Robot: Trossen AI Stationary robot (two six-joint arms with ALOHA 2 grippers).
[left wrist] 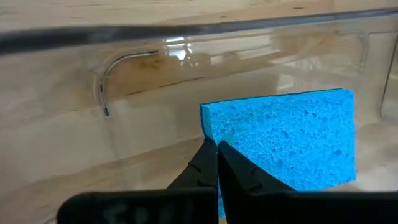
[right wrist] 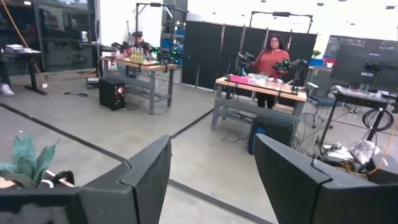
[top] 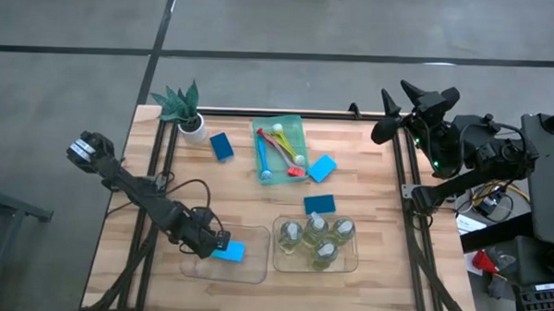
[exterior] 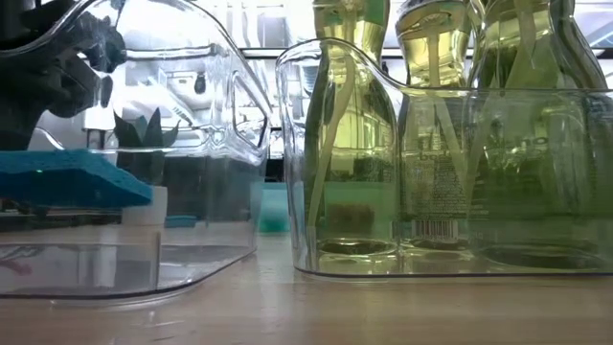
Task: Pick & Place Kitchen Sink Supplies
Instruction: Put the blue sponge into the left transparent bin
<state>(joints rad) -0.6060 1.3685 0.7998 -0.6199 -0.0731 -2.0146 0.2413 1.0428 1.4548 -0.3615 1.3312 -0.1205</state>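
A flat blue sponge [left wrist: 286,140] is in my shut left gripper [left wrist: 216,146], inside the left clear bin [top: 245,270] near the table's front edge. In the low view the sponge [exterior: 67,177] hangs about level above the bin's floor. Two more blue sponges [top: 323,168] [top: 319,204] lie flat on the table, and a third [top: 221,146] lies by the plant. Several bottles of yellow-green liquid [top: 316,240] stand in the right clear bin [top: 352,264]. Brushes [top: 277,151] lie in the green tray [top: 292,124]. My right gripper [top: 397,109] waits open, raised at the far right. My left gripper pinches the sponge between its two fingers at one edge [left wrist: 211,127], near a corner. The fingers slant down from the table's left side. The sponge sticks out past the fingertips, roughly level, lifted clear of the bin's floor.
A small potted plant [top: 182,106] stands at the far left corner. The two bins sit side by side along the near edge. Bare wood lies between the tray and the bins. The right wrist view looks into the room, where a person stands at a far table.
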